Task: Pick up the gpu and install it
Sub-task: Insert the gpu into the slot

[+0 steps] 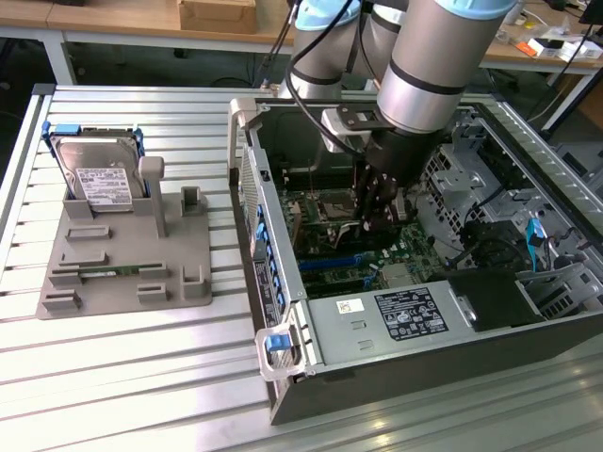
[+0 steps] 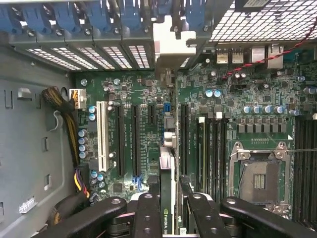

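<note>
Wrist view shows the gripper [image 2: 167, 210] with jaws clamped on the gpu [image 2: 167, 171], edge-on above the motherboard [image 2: 247, 99] slots inside the computer case [image 1: 283, 311]: picked up, apparently not yet seated.

1. Silver-grey cylindrical arm segments [image 1: 429, 56] are showing pale blue joint caps.
2. Black cables [image 1: 316, 85] are running alongside.
3. The black tool [image 2: 168, 210] is showing linked fingers with round pivot screws.
</note>
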`<state>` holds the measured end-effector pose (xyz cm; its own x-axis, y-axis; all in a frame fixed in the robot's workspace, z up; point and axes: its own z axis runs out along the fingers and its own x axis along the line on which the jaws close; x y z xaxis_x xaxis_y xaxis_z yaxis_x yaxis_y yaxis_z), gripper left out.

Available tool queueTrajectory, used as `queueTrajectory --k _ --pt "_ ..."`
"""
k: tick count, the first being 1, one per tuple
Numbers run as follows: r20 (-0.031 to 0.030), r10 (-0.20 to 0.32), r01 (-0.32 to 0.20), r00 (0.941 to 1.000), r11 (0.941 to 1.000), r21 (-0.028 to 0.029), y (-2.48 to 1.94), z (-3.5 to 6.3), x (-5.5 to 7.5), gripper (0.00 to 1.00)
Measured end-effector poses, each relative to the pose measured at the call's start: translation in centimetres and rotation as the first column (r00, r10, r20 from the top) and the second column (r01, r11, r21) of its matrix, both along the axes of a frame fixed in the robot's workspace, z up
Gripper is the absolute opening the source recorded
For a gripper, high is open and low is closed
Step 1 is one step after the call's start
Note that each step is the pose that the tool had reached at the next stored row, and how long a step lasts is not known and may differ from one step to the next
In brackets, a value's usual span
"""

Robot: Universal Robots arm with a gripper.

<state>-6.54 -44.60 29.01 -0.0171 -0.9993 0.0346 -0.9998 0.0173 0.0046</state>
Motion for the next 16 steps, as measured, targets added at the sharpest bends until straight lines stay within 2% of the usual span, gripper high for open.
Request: queueTrajectory --k 4,7,10,16 --pt "0.0001 0.0 0.0 1.0 1.0 0.0002 -0.38 -0.13 -0.3 0.26" --pt "0.0 0.0 0.0 1.0 1.0 -0.0009 -0.39 -0.88 -0.9 0.26" --pt "0.0 0.0 0.0 1.0 1.0 -0.0009 -0.39 -1.17 -1.5 0.26" --pt "0.0 0.0 0.0 1.0 1.0 -0.0019 -0.38 -1.78 -1.7 0.26"
